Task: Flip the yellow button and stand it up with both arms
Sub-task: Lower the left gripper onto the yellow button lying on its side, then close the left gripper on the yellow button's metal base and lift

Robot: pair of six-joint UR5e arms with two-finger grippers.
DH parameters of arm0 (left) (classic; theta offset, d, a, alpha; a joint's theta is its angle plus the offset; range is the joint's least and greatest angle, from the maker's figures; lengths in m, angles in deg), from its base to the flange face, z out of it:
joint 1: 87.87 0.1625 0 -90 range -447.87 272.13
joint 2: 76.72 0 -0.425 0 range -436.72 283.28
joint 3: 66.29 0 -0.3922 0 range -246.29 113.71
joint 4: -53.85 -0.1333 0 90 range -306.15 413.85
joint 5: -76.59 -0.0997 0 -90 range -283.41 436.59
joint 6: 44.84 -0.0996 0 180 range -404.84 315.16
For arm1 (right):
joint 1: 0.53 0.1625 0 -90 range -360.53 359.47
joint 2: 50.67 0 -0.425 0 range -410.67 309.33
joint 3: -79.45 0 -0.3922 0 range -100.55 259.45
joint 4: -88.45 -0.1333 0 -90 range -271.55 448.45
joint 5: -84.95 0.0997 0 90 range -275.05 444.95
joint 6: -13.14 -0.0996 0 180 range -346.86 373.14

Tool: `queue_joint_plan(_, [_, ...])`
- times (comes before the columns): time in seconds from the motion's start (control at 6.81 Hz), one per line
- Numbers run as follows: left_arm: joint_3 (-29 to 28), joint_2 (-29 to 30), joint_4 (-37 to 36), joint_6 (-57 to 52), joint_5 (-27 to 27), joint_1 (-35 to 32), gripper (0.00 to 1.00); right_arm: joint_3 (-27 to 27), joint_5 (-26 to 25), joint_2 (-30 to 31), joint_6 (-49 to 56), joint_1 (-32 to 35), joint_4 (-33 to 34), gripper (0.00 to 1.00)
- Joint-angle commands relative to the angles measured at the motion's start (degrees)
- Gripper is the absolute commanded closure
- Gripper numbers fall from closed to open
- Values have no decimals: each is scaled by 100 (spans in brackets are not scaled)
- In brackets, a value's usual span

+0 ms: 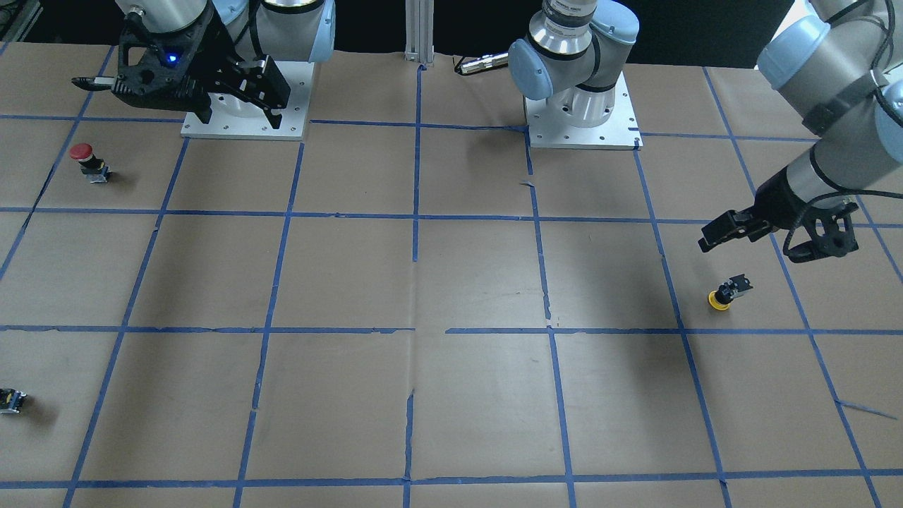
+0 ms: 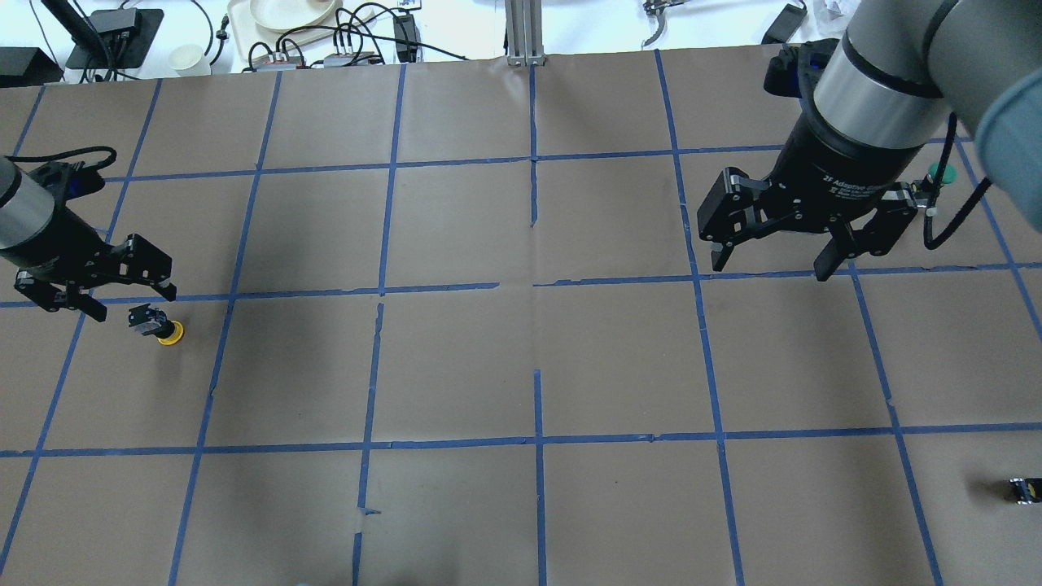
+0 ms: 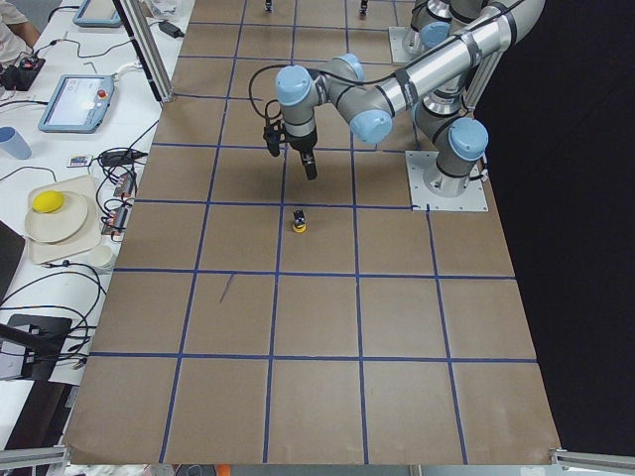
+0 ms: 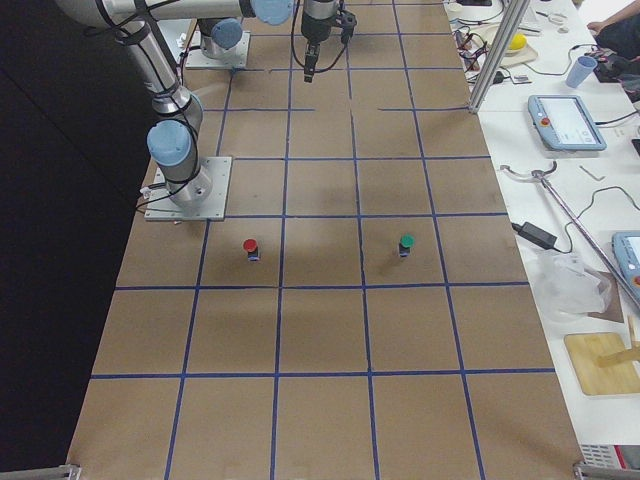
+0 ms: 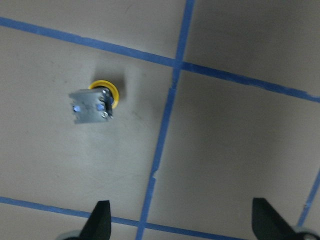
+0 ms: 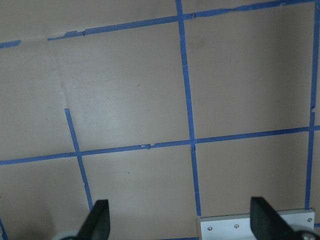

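The yellow button (image 2: 160, 327) rests cap-down on the brown paper at the table's left, its grey base tilted upward; it also shows in the front view (image 1: 725, 294), the left side view (image 3: 299, 222) and the left wrist view (image 5: 95, 104). My left gripper (image 2: 134, 305) is open and empty. It hovers just above and slightly beyond the button, apart from it (image 1: 749, 247) (image 5: 182, 220). My right gripper (image 2: 769, 268) is open and empty, high over the table's right half, far from the button (image 1: 240, 118) (image 6: 180, 220).
A red button (image 1: 88, 161) and a green button (image 2: 940, 172) stand on the robot's right side. The two arm base plates (image 1: 582, 130) sit at the back. Blue tape lines grid the paper.
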Motion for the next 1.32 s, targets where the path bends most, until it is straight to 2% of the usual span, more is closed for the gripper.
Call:
queue_joint_plan(0.0, [97,623,-786,-343,-215,310,0,2,-4,-25,0,-50,-69,0])
queue_joint_plan(0.15, [97,748,-858,-265,-171,310,0,2,47,18,-88,-102,-243,0])
queue_joint_plan(0.44, [79,880,-998,42,-153,275,1,-6,83,-16,-1209,-85,-316,0])
queue_joint_plan(0.59, [88,985,-1164,34,-162,283,2,2,92,-25,-1231,-94,-272,0])
queue_joint_plan(0.73, [97,1012,-1218,60,-162,266,7,-6,66,-16,-1240,-94,-289,0])
queue_joint_plan(0.88, [88,1013,-1219,43,-162,266,22,11,83,-16,-1240,-94,-289,0])
queue_joint_plan(1.03, [79,995,-1219,78,-145,257,53,20,31,36,-1197,-120,-341,0])
queue_joint_plan(1.17, [71,986,-1219,69,-127,257,65,-6,65,-16,-1240,-94,-568,0])
